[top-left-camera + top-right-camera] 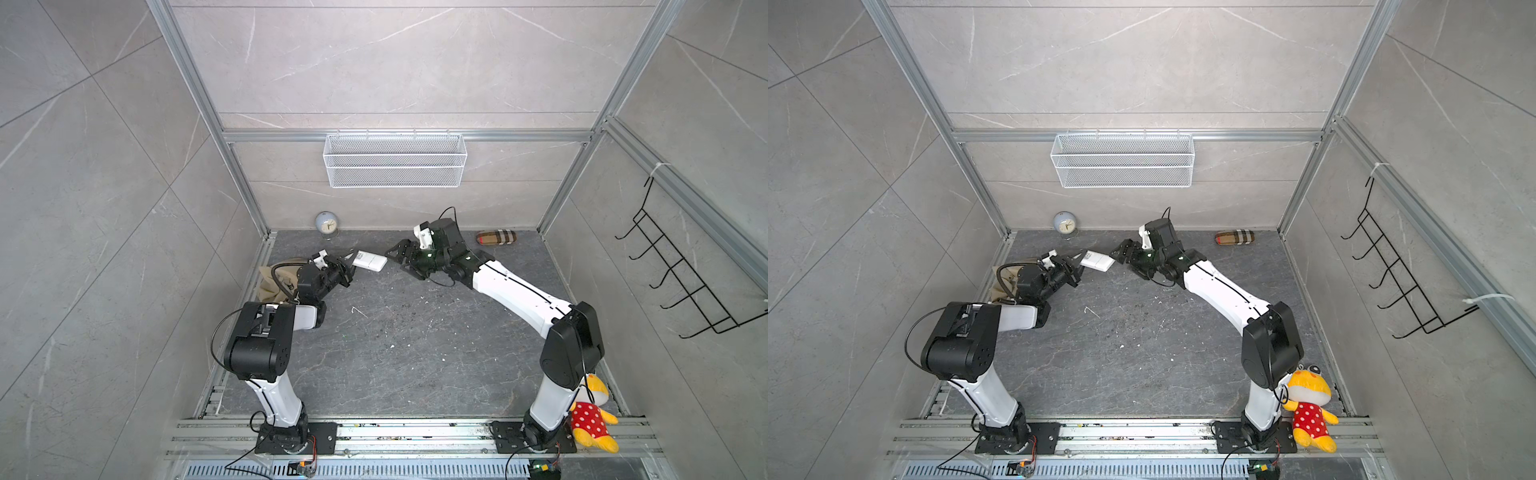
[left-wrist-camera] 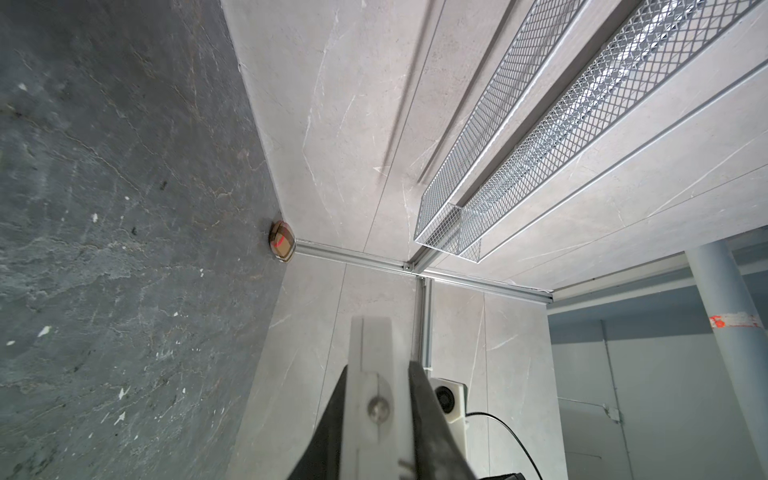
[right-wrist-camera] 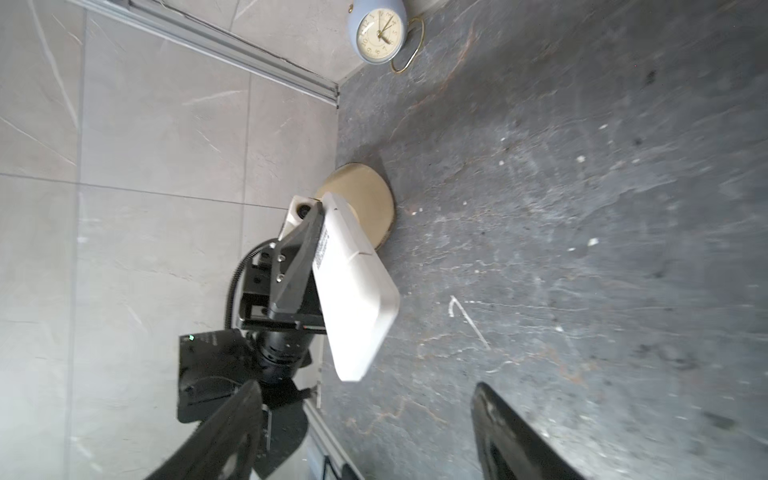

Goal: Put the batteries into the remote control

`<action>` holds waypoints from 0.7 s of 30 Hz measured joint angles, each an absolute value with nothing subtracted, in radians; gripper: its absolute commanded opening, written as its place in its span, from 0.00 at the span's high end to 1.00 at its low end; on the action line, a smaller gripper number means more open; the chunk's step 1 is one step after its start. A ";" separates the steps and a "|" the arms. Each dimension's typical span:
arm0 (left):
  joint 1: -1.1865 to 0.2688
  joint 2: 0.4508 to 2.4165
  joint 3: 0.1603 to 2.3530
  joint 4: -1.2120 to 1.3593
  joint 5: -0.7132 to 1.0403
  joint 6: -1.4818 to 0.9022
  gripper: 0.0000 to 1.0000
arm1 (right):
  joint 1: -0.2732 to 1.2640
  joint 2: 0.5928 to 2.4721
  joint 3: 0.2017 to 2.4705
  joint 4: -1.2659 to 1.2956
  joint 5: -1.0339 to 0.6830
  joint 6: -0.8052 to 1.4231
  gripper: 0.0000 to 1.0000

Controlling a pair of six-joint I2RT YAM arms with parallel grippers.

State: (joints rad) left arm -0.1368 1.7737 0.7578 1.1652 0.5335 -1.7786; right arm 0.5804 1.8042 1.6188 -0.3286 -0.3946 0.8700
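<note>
The white remote control (image 1: 369,262) (image 1: 1098,261) hangs above the dark floor near the back, with my left gripper (image 1: 348,266) (image 1: 1076,265) shut on one end of it. In the left wrist view its thin edge (image 2: 370,353) stands between the two dark fingers (image 2: 432,424). The right wrist view shows its plain back with a cover seam (image 3: 353,282). My right gripper (image 1: 398,252) (image 1: 1122,250) (image 3: 366,384) is open, its jaws wide apart just short of the remote's free end and not touching it. The batteries are out of view.
A round clock (image 1: 326,224) (image 3: 380,33) stands at the back left and a plaid pouch (image 1: 496,238) (image 2: 281,247) at the back right. A tan bag (image 1: 276,282) lies under the left arm. A wire basket (image 1: 395,160) hangs on the back wall. A plush toy (image 1: 592,419) sits by the right arm's base.
</note>
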 measured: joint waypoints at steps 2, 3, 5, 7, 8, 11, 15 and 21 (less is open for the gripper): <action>-0.134 1.774 0.755 1.155 0.533 -1.763 1.00 | 0.576 1.804 1.678 -0.427 -0.339 0.794 0.20; -0.134 1.774 0.753 1.151 0.533 -1.756 1.00 | 0.576 1.804 1.704 -0.474 -0.310 0.760 0.20; -0.133 1.774 0.746 1.151 0.532 -1.744 1.00 | 0.577 1.806 1.749 -0.559 -0.250 0.696 0.20; -0.133 1.774 0.739 1.151 0.528 -1.735 1.00 | 0.584 1.814 1.780 -0.625 -0.189 0.648 0.20; -0.133 1.774 0.736 1.153 0.525 -1.731 1.00 | 0.589 1.825 1.795 -0.658 -0.159 0.627 0.20; -0.133 1.774 0.728 1.155 0.524 -1.724 1.00 | 0.614 1.863 1.820 -0.722 -0.090 0.585 0.20; -0.133 1.774 0.727 1.152 0.524 -1.716 1.00 | 0.649 1.924 1.840 -0.791 -0.024 0.554 0.19; -0.139 1.773 0.727 1.135 0.524 -1.686 1.00 | 0.693 2.004 1.916 -0.866 0.068 0.540 0.19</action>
